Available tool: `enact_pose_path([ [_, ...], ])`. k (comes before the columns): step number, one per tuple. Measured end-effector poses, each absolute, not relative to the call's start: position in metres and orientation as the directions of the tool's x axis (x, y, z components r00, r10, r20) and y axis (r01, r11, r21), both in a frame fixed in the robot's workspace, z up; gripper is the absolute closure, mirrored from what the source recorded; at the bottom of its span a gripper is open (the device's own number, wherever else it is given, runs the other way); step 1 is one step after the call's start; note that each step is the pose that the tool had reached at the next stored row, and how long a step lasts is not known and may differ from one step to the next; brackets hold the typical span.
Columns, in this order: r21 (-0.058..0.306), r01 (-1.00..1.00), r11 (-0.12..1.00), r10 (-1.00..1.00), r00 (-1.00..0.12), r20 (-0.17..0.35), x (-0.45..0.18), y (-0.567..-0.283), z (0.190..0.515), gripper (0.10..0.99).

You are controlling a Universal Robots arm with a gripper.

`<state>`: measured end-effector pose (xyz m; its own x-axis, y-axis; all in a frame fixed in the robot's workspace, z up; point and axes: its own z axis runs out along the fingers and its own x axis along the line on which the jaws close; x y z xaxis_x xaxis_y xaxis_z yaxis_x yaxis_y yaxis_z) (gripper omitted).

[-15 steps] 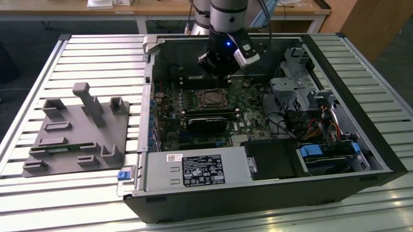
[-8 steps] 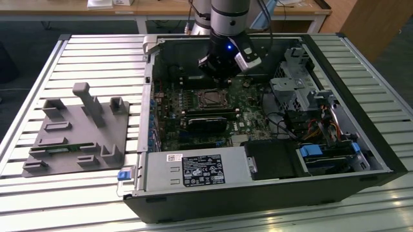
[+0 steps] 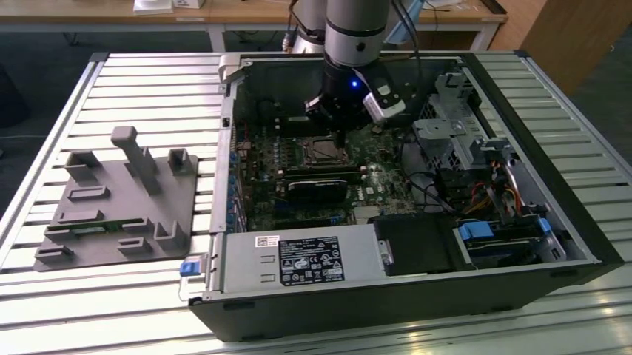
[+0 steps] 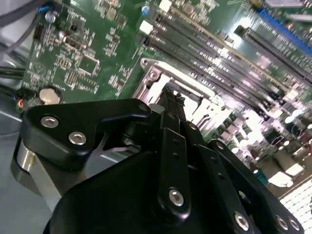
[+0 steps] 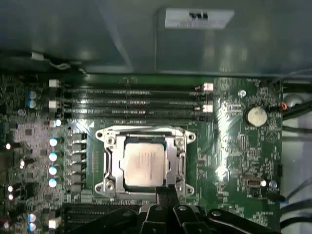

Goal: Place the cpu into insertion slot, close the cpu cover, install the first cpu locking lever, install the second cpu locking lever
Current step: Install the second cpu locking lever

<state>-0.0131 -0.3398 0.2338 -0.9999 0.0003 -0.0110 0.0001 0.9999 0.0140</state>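
The cpu [image 5: 145,163] lies flat in the insertion slot [image 3: 321,151], its grey metallic face showing. The cpu cover [image 5: 177,158] is folded down around it, with the chip visible through its square window. My gripper [image 5: 165,191] hangs just above the socket's edge, its black fingers [image 5: 161,195] pressed together with nothing between them. In the second wrist view the gripper [image 4: 171,95] points its tip at the silvery socket rim [image 4: 155,77]. In the exterior view the gripper [image 3: 341,139] stands over the socket inside the open computer case. I cannot make out the locking levers clearly.
Memory slots [image 5: 131,101] run beside the socket, and a coin battery [image 5: 256,116] sits on the board. A black rectangular block [image 3: 321,185], a power supply [image 3: 296,260], a drive cage [image 3: 449,133] and cables [image 3: 493,194] crowd the case. A grey fixture plate [image 3: 114,211] lies at the exterior view's left.
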Motion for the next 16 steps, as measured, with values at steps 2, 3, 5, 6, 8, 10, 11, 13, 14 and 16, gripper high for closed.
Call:
enact_pose_path([
  [2, 0.037, 0.000, 0.999, 0.001, -1.000, -0.007, -0.013, -0.342, 0.234, 0.980],
  [3, 0.056, 0.000, 0.998, 0.001, -1.000, -0.003, -0.013, -0.342, 0.234, 0.980],
  [5, 0.076, 0.001, 0.997, 0.001, -1.000, 0.003, -0.013, -0.344, 0.234, 0.980],
  [6, 0.077, 0.001, 0.997, 0.001, -1.000, 0.003, -0.013, -0.346, 0.234, 0.980],
  [8, 0.077, 0.001, 0.997, 0.001, -1.000, 0.003, -0.013, -0.352, 0.233, 0.980],
  [10, 0.077, 0.001, 0.997, 0.001, -1.000, 0.004, -0.013, -0.358, 0.233, 0.980],
  [11, 0.077, 0.001, 0.997, 0.001, -1.000, 0.004, -0.013, -0.361, 0.233, 0.980],
  [13, 0.077, 0.001, 0.997, 0.001, -1.000, 0.004, -0.013, -0.366, 0.233, 0.980],
  [14, 0.077, 0.001, 0.997, 0.001, -1.000, 0.004, -0.013, -0.368, 0.233, 0.980],
  [16, 0.078, 0.001, 0.997, 0.001, -1.000, 0.004, -0.015, -0.370, 0.233, 0.980],
])
